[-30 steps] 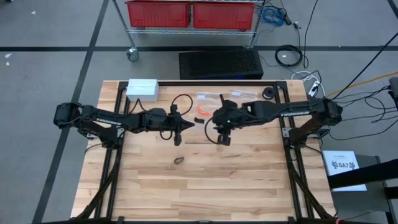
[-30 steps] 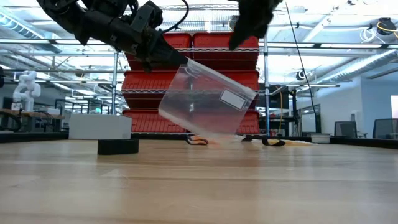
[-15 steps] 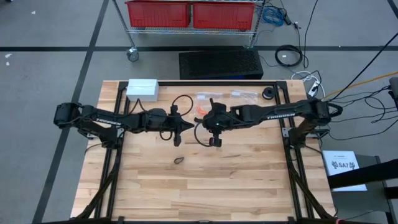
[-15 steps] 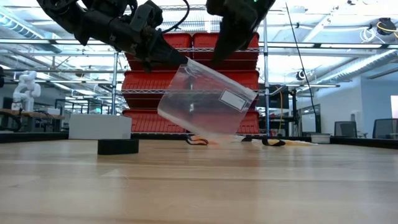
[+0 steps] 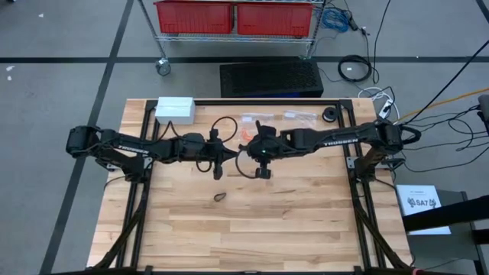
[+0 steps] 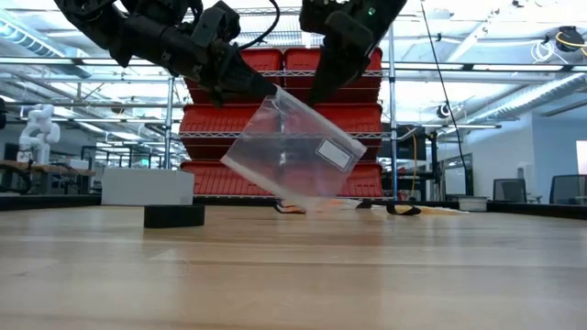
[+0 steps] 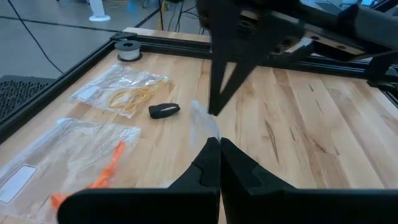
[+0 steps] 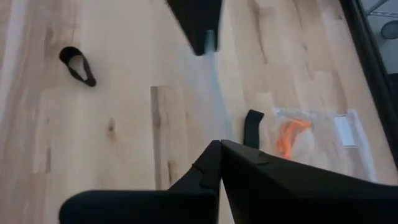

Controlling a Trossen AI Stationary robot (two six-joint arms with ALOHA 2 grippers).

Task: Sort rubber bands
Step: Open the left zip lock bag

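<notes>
A clear plastic bag [image 6: 289,151] with a white label hangs tilted above the table's middle, held between both grippers. My left gripper [image 6: 249,89] is shut on its upper left corner, and my right gripper [image 6: 315,94] is shut on its upper edge. One black rubber band [image 5: 219,197] lies loose on the wood nearer the front edge. Another black rubber band [image 7: 164,110] lies by the far bags. Orange-red bands [image 8: 289,137] lie inside one flat clear bag, and tan-yellow bands [image 7: 134,96] inside another. My left gripper pinches the hanging bag's upper corner [image 7: 204,121] between its two fingers, reaching nearly level from the table's left. The bag hangs below, clear of the table. My right gripper pinches the bag's upper edge [image 6: 310,101] between its fingertips, slanting down from the table's right. The film [image 8: 214,87] stretches from them to the left gripper.
A white box [image 5: 175,108] stands at the far left corner and a small black roll [image 5: 330,114] at the far right. The table's dark frame rail [image 7: 186,43] runs along the far edge. Bare wood lies toward the front edge.
My right gripper has come down and toward the table's left, up to the hanging bag's upper edge beside the left gripper. The bag has since turned a little, its labelled lower corner swinging toward the left. The left gripper has kept still.
</notes>
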